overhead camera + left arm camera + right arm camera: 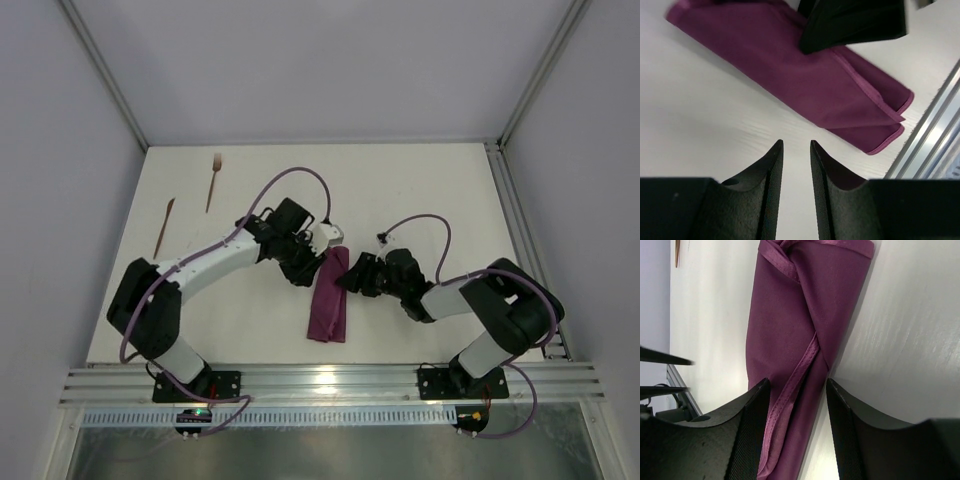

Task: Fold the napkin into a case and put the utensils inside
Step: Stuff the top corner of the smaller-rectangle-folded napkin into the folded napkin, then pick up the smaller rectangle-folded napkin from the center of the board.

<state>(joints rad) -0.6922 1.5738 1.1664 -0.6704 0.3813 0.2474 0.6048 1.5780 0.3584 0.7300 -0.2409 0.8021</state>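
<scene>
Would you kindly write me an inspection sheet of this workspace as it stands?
Surface: white table, no stains seen.
Job's things: plum-purple cloth napkin folded into a narrow strip at centre; brown wooden fork and slim brown wooden knife lie apart at far left, outside it.
Clutter: nothing seen.
Grippers: left gripper narrowly open, empty, over bare table; right gripper open, at the napkin's long side edge.
Cables: purple cables loop above both arms.
Surroundings: grey walls; aluminium rail at near edge.

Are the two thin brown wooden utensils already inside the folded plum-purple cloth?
No, the wooden fork and knife-like stick lie bare on the white table, well apart from the purple cloth.
</scene>
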